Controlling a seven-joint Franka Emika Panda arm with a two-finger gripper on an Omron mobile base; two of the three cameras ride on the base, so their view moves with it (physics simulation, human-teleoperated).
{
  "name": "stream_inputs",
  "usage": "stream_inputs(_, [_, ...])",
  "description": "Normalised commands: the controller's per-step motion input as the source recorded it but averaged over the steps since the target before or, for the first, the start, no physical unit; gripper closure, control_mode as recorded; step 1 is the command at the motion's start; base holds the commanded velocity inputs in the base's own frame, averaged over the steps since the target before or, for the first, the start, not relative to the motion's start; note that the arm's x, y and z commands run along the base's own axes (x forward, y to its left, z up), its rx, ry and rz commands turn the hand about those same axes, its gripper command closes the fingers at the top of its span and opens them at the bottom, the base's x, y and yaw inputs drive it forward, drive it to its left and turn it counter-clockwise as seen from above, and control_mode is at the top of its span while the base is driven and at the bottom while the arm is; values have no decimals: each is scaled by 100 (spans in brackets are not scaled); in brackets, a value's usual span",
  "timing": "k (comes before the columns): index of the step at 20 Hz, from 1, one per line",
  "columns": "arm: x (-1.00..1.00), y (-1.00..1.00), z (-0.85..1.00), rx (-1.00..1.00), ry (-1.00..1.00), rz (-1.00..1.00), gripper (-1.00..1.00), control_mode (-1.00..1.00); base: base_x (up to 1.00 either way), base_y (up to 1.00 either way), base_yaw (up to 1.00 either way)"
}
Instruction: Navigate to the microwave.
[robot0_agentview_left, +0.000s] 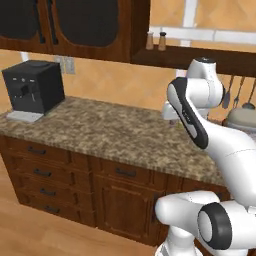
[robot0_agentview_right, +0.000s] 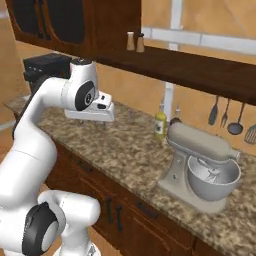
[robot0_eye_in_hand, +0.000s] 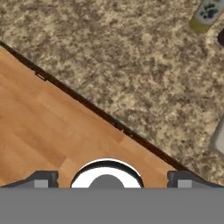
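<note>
**Ana:** Left base view first. The base faces a granite bench (robot0_agentview_left: 115, 132) over dark wood drawers. A black coffee machine (robot0_agentview_left: 34, 86) stands at the bench's far left, under the upper cabinets (robot0_agentview_left: 70, 25). Two shakers (robot0_agentview_left: 155, 41) sit on a shelf above. No wide steel box with a glass door anywhere on this stretch.

**Ben:** So the microwave is not here?

**Ana:** Not in this picture. I judge it lies off to one side, beyond what the cameras take in, though I cannot tell which side.

**Ben:** And the right base view?

**Ana:** Same bench from the other side. A grey stand mixer (robot0_agentview_right: 202, 167) sits at the right, an oil bottle (robot0_agentview_right: 160, 124) just behind it to the left, utensils (robot0_agentview_right: 229, 117) hang on the wall. The arm is folded with its hand (robot0_agentview_right: 95, 111) held over the bench. Again, no microwave.

**Ben:** Hand view?

**Ana:** It looks straight down at the bench edge and the wood floor (robot0_eye_in_hand: 48, 127). The two finger tips (robot0_eye_in_hand: 43, 178) stand wide apart at the bottom, so the jaws are spread open, with nothing between them.

**Ben:** Progress, then?

**Ana:** Early, probably. The drive to the microwave is all left to do.
</note>
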Motion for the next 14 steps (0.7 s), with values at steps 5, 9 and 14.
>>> stream_inputs(5, [0,0,0,0,0,0,-100,100,0,55,73])
stream_inputs(9, [0,0,0,0,0,0,-100,100,0,53,80])
stream_inputs(14, [0,0,0,0,0,0,-100,100,-1,13,86])
